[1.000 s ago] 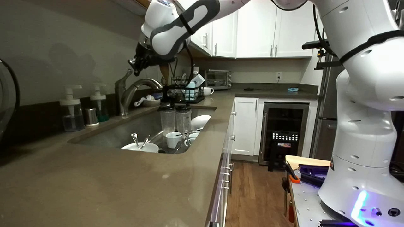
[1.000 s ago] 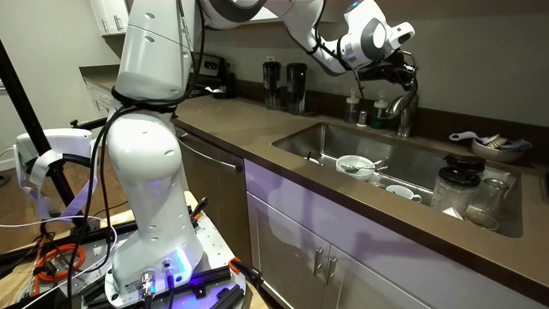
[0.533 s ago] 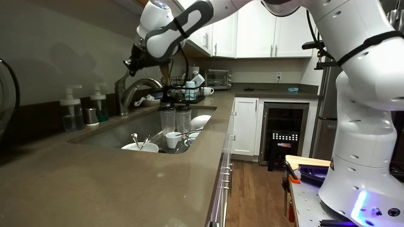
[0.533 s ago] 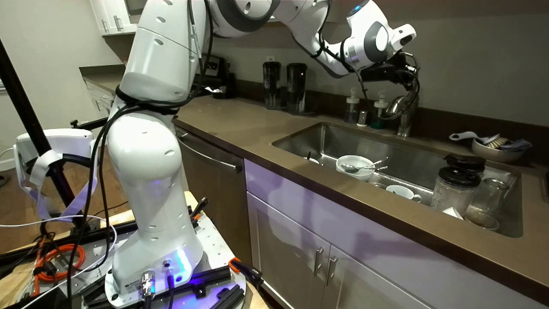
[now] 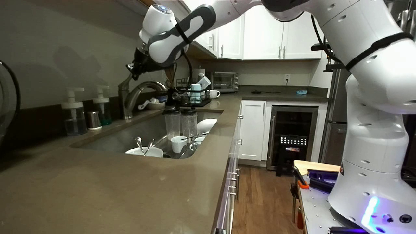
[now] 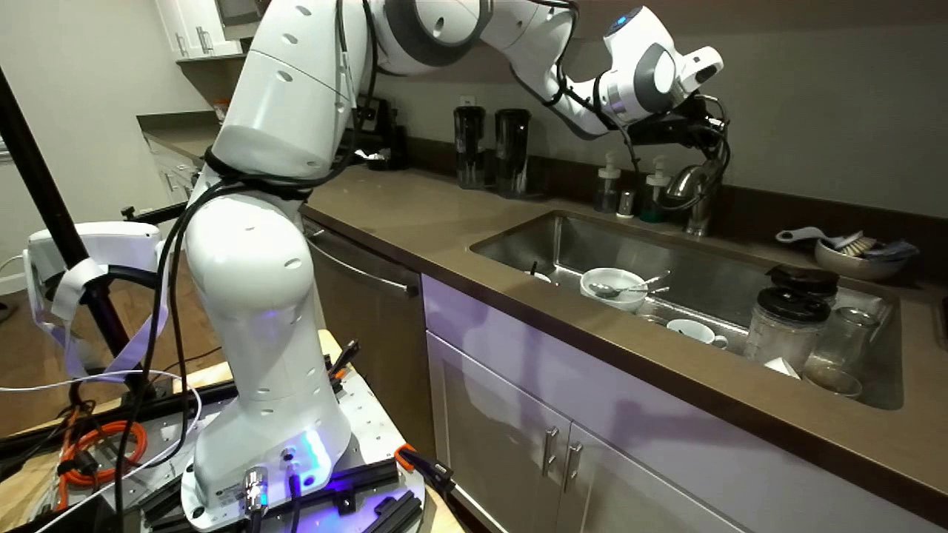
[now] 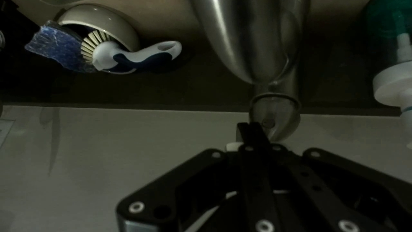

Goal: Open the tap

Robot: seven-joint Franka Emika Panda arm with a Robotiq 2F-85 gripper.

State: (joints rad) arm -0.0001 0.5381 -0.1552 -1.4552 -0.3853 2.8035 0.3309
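The arm (image 6: 248,274) is white and glossy, built of rounded tubes, with dark grey curved panels (image 5: 209,16) at its joints and small oval recesses (image 6: 293,263) set into the shell. Black bands (image 5: 378,46) wrap it, and black cables (image 6: 211,191) run along it. The base (image 6: 259,440) bears a strip of blue-white light (image 6: 317,451) and a silvery metal plug (image 6: 255,488); a blue spot (image 6: 621,21) marks the wrist (image 6: 633,48). The gripper (image 7: 250,125) is black, with slim fingers (image 7: 257,174), jointed links (image 7: 177,183) and round silvery screws (image 7: 136,207).
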